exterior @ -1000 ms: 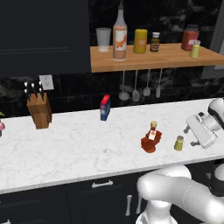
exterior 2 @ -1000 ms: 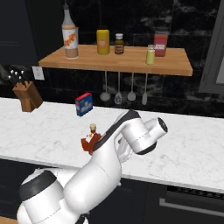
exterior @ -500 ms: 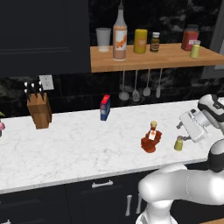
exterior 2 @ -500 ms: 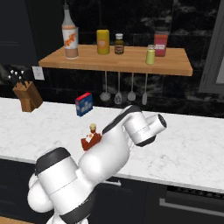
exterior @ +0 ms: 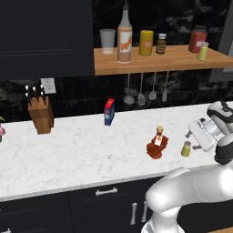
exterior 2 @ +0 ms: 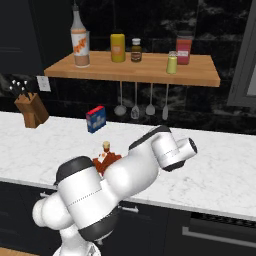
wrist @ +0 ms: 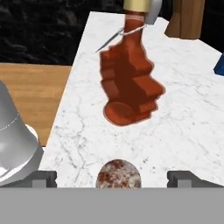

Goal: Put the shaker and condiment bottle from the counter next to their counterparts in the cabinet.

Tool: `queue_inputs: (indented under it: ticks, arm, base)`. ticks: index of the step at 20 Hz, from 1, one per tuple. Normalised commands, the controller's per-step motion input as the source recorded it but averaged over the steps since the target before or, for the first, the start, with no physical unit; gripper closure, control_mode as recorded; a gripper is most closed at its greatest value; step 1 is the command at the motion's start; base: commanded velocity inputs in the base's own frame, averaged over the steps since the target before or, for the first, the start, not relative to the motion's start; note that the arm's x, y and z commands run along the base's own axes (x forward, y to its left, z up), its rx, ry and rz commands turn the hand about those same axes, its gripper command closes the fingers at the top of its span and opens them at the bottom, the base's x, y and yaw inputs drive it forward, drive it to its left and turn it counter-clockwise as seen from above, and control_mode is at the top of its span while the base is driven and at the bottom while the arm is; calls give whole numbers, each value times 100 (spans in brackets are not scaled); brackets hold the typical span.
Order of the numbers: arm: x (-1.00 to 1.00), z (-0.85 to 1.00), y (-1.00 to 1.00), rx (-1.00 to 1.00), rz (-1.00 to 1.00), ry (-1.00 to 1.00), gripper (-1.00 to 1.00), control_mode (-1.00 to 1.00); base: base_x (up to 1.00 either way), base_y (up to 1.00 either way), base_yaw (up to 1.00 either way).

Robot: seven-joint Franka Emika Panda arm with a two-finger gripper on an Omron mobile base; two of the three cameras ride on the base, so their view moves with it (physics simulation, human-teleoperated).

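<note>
The counter (exterior: 82,154) ran across the left base view, white marble over dark drawers (exterior: 104,205). Near its right end stood the condiment bottle (exterior: 157,143), reddish-brown, upright, with a tan cap. Just to its right stood the shaker (exterior: 186,149), small and yellow-green, apart from the bottle. The gripper (exterior: 195,136) hung beside the shaker on its right, close to it; whether it touched could not be told from this view.

In the hand view the fingertips (wrist: 43,178) rose at the bottom edge, spread wide to either side, with nothing clasped between them. The shaker's speckled cap (wrist: 118,176) showed between them, low in the frame. Beyond it the bottle (wrist: 129,78) stood on the marble (wrist: 183,109), and past that a corner of the knife block (wrist: 186,19).

Above the counter, the cabinet shelf (exterior: 159,61) carried a pale cup (exterior: 107,41), the tall pale bottle (exterior: 124,34) with an orange label, a yellow canister (exterior: 146,43), a small dark jar (exterior: 161,44), a red jar (exterior: 198,40) and the matching shaker (exterior: 203,51) near the right end. Utensils (exterior: 141,91) hung beneath the shelf.

On the counter's left stood the knife block (exterior: 40,113), and a blue box (exterior: 109,111) stood near the wall. In the right base view the arm (exterior 2: 125,175) hid only the lower part of the condiment bottle (exterior 2: 106,150).
</note>
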Motion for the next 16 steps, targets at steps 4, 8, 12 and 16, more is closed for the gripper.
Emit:
queue_inputs:
  ticks: [4,8,12,16]
  arm:
    - [0,-20,-1,1,5,0,-100,-100]
    - [4,-16,0,0,4,0,-100,-100]
    - [6,-14,1,0,4,0,-100,-100]
    - [0,-30,17,0,4,-1,-100,-100]
  base:
    - [0,0,0]
    - [0,0,0]
    - [0,0,0]
    - [0,0,0]
